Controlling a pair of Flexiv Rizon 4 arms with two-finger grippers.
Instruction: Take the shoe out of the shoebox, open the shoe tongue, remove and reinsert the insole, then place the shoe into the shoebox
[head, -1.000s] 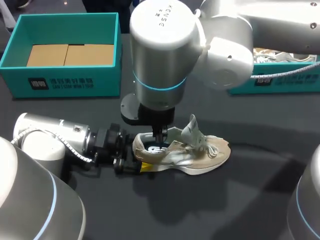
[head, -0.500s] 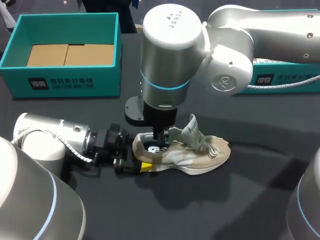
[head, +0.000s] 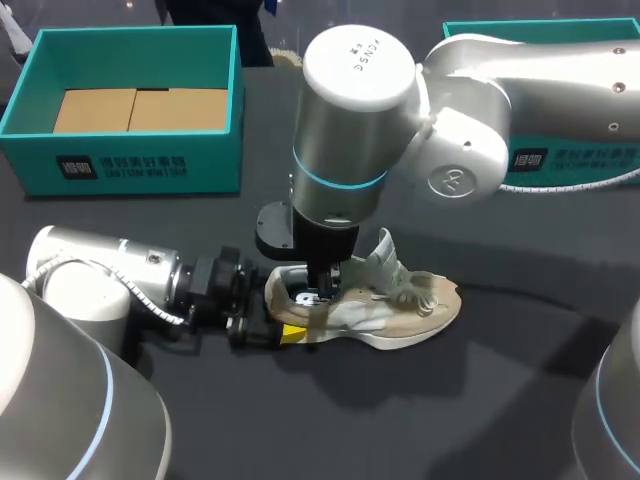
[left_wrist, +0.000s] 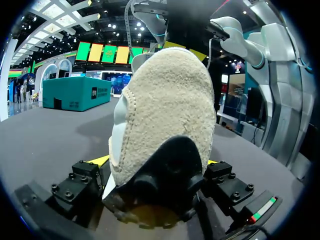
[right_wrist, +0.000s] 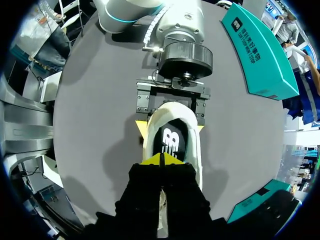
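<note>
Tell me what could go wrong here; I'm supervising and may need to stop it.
1. The left hand clamps the shoe only at its heel; an upward pull on the insole might lift or tilt it.
2. The right hand has its tips closed inside the opening, over the insole; they might slip off without it.

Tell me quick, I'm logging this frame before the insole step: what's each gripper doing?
Left gripper: shut on the shoe, at its heel.
Right gripper: shut, tips together inside the shoe over the insole; whether it grips it cannot be told.
</note>
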